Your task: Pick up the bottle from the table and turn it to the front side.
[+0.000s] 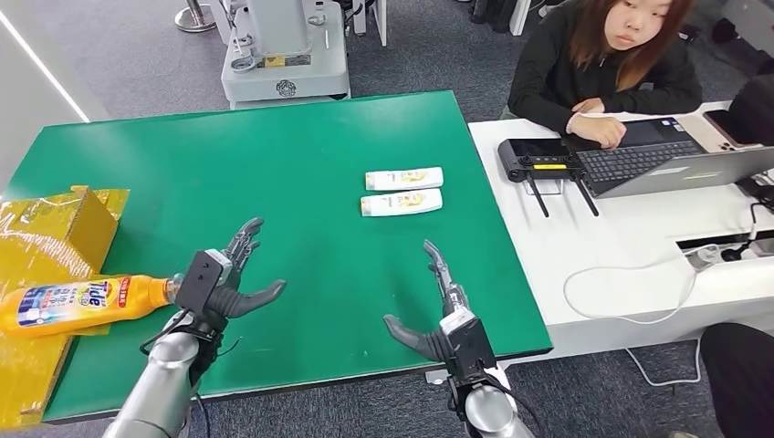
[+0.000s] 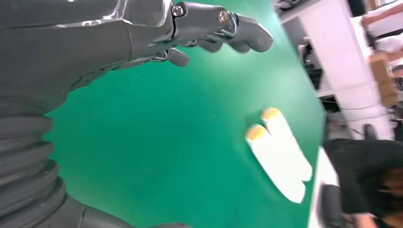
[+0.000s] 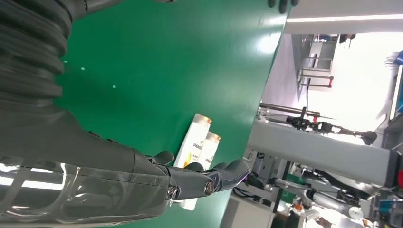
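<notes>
I saw green table (image 1: 274,164), white gold-capped bottles (image 1: 402,191) ahead of right hand (image 1: 436,315); orange bottle (image 1: 82,302) beside left hand (image 1: 224,278).

Silver arms, seemingly dark-grey hands

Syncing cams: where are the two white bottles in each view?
Head view: white bottles side by side, centre-right on the green table.
Left wrist view: bottles past the left hand.
Right wrist view: bottles partly behind the right hand.
Shared landmark: their yellow caps.
</notes>
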